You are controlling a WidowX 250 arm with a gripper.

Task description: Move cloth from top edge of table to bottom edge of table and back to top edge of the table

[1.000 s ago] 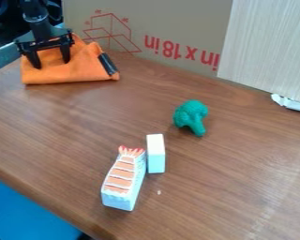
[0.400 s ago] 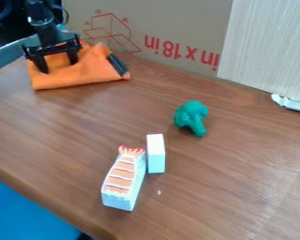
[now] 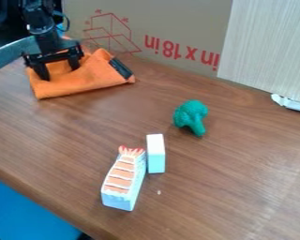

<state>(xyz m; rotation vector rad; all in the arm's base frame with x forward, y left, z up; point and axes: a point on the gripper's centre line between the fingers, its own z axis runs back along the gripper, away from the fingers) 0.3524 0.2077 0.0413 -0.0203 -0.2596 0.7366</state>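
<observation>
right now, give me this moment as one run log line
cloth: upper left of view, folded | tool: at cloth, fingers apart | broccoli: right of centre | shrimp: lower middle, beside white block

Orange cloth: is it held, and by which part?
Cannot be told; the end effector has its fingers spread on the upper left of the cloth.

Large red print (image 3: 181,52) stands upside down on the brown cardboard (image 3: 177,16) behind the surface (image 3: 240,154); turned upright, it reads "in x 18in". It runs up to the edge of the pale panel (image 3: 265,47). To the left of the print, on the same cardboard, is a red line drawing (image 3: 112,30) of a box shape, with small red marks (image 3: 98,11) near its outline. These marks are too small to read.
</observation>
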